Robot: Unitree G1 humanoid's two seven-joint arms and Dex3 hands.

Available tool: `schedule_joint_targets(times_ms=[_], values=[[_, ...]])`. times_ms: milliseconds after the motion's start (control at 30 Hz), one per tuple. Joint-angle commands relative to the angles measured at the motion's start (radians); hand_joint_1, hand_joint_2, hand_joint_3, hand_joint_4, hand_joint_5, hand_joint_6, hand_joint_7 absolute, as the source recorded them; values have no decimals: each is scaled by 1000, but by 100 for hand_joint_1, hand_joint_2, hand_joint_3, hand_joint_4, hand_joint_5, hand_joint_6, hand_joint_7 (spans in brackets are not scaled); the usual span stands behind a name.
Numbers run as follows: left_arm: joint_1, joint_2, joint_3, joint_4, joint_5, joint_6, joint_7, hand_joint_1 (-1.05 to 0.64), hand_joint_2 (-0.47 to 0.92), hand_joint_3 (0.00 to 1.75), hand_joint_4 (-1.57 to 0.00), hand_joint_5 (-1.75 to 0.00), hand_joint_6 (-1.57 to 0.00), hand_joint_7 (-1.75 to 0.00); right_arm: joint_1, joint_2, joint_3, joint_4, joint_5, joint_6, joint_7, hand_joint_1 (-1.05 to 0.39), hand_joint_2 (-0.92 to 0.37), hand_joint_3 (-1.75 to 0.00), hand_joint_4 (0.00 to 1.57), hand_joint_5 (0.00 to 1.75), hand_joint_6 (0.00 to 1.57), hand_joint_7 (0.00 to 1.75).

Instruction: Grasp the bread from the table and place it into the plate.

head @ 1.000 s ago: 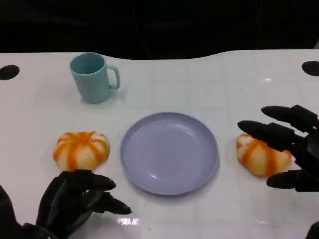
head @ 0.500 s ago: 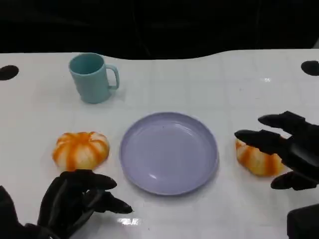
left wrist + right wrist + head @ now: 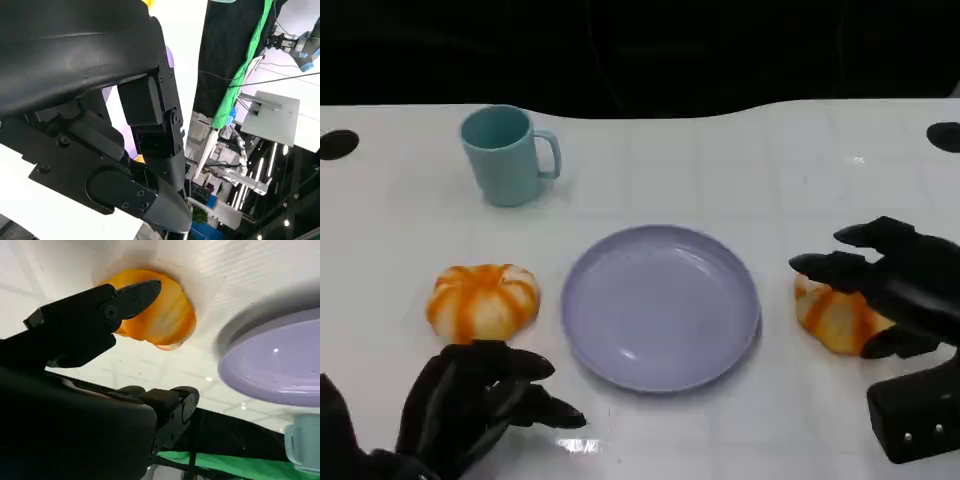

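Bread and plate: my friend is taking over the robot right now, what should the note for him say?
Right hand: over the right bread, fingers spread around it, not yet plainly gripping.
Left hand: hovering above the table near the front edge, fingers curled, holding nothing.
Things: the purple plate sits in the middle with nothing on it. The left bread lies to the plate's left, untouched. A teal mug stands farther back.
Done: the right hand has reached its bread.
Left: close on the bread, lift it, set it in the plate.
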State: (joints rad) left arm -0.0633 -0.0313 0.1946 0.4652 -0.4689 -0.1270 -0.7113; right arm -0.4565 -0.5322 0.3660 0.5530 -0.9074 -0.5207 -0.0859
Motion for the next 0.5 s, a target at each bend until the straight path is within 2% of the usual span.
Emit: schedule_joint_targets(times_ms=[33, 300, 500], values=[[8, 10, 3, -10, 0, 2, 9, -99, 77, 0, -157, -23, -157, 0, -44, 4, 43, 57, -9, 22, -17, -39, -77, -1, 15, 24, 30, 0], [12, 12, 1, -17, 5, 2, 12, -100, 78, 0, -157, -23, -156, 0, -78, 16, 85, 132, 15, 31, -29, -36, -74, 0, 21, 20, 32, 1], [14, 11, 1, -19, 3, 2, 10, -99, 78, 0, -157, -22, -156, 0, -79, 28, 85, 125, 60, 43, 29, -32, -76, 0, 21, 16, 31, 0]])
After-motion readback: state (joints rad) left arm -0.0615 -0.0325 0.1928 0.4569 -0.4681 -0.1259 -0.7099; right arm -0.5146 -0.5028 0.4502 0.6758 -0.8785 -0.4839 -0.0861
